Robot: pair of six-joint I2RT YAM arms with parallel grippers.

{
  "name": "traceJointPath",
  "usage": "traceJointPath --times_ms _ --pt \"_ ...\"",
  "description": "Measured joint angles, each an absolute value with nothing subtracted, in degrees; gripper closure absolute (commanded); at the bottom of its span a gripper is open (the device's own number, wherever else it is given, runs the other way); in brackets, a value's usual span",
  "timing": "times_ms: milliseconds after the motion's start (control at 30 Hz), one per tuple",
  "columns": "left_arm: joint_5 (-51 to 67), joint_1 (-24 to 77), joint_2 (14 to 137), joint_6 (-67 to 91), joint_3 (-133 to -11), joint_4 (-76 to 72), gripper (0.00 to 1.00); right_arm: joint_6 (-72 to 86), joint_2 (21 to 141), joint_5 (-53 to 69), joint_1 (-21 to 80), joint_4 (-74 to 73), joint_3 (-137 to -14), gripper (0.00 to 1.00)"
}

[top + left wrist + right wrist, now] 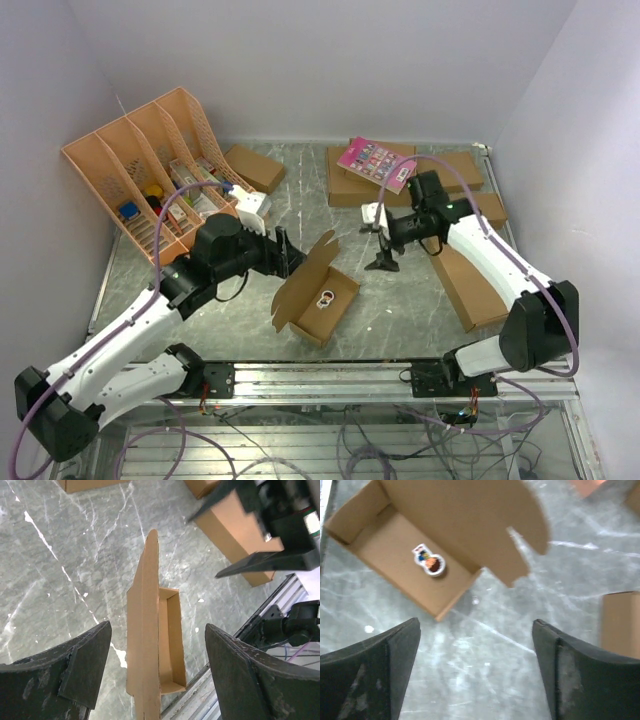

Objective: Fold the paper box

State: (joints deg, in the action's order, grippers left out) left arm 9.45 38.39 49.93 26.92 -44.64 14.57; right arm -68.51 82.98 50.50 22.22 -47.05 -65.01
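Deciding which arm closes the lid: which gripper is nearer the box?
Left. The left gripper, jaws open, is right at the raised lid of the box, with the lid edge lined up between them. The right gripper hovers open off the box's right side, apart from it.

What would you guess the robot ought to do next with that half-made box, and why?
Probably the left gripper should ease forward and pinch the upright lid of the paper box. Its jaws are open with the lid edge-on between them, the tray lies open beside the lid, and the right gripper hovers open, apart from the box.
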Motion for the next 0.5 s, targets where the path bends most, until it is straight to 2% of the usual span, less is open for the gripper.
traceJointPath --times_ms 133,300,367,500 --pt "5.1 42.3 55.0 25.0 -50.6 20.1 0.22 -57.0 85.7 55.0 19.6 -44.3 -71.7 0.0" --pt "0.1 48.6 60.4 23.1 -56.7 26.2 0.36 -63.0 103.0 64.7 19.4 -56.6 -87.3 0.0" --pt "-1.0 50.2 62.2 22.8 -57.8 28.8 0.41 -61.6 104.8 65.4 18.7 -55.6 -83.6 0.0" --pt "-3.5 51.7 66.9 22.4 -60.4 33.6 0.51 -55.2 98.8 62.3 18.0 -47.7 -71.4 0.0"
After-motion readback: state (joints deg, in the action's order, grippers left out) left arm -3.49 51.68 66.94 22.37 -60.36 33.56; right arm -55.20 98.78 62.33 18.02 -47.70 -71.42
